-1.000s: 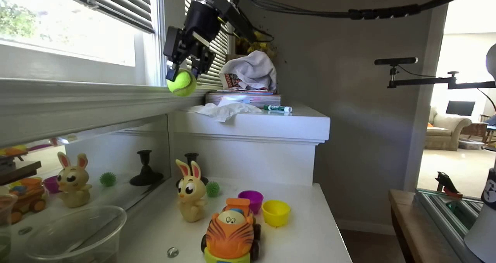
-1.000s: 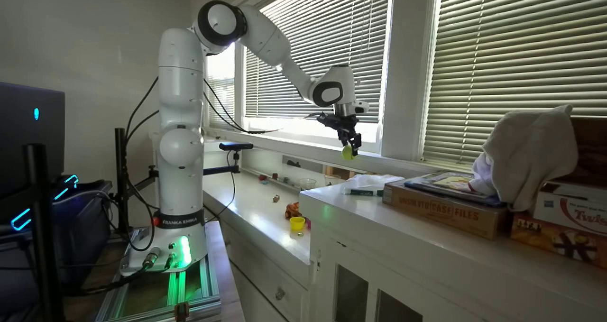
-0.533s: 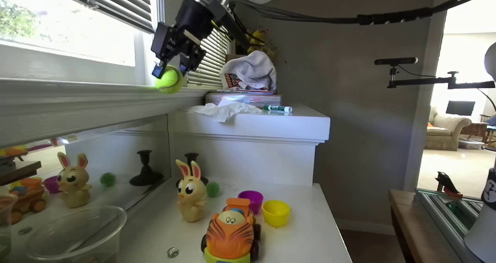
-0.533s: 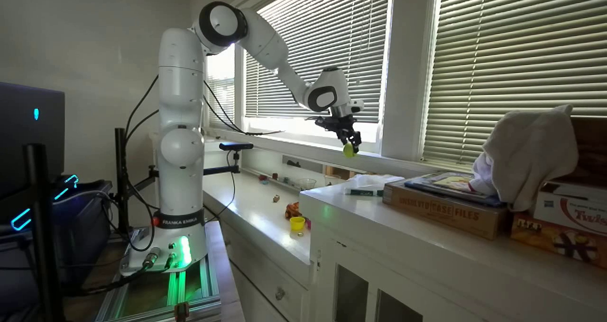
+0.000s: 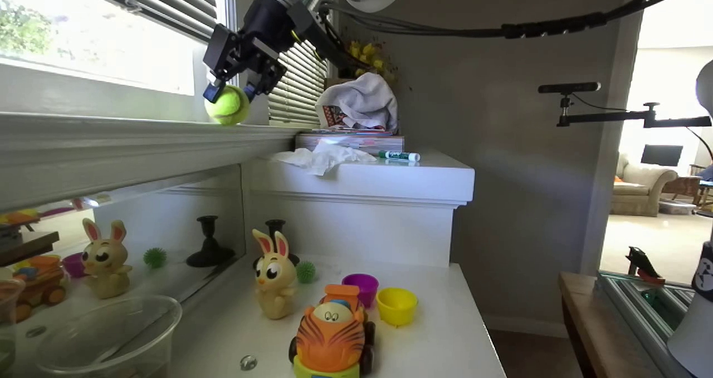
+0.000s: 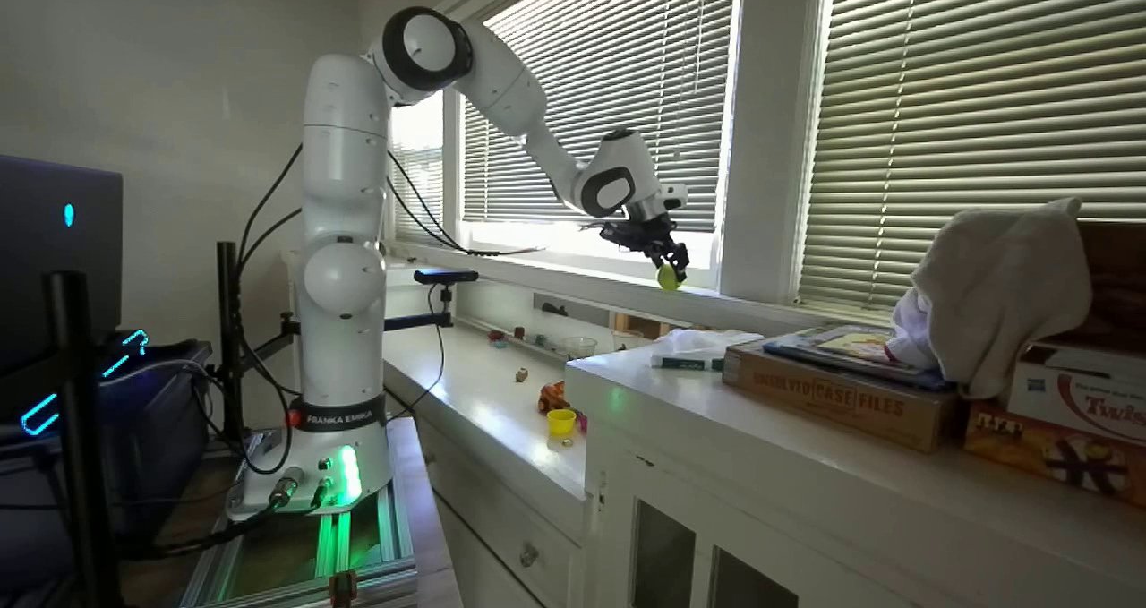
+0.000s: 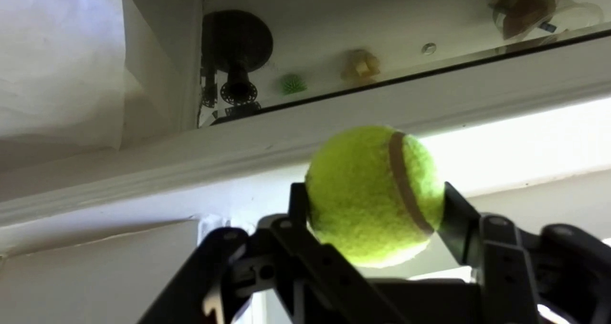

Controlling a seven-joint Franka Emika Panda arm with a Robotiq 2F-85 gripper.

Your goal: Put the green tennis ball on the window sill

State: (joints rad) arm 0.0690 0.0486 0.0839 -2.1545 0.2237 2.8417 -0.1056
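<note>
Tennis ball point(image 7: 367, 195) pinched in gripper point(image 5: 232, 92), both sides — looks just abv window sill point(image 5: 133, 130), can't tell if touching. On white counter point(image 5: 440, 344) below — toy rabbit point(image 5: 276, 291) w/ spiky green ball point(image 5: 306, 272) nr it, orange tiger car point(image 5: 330, 339), purple cup point(image 5: 365, 293), yellow cup point(image 5: 396, 307).

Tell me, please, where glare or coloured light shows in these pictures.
In the wrist view, the long grey-white window sill burns out right of the fuzzy yellow-green tennis ball; in both exterior views, clear window glass below pale slatted blinds washes out; in an exterior view, a green lamp glows on the white robot base.
</note>
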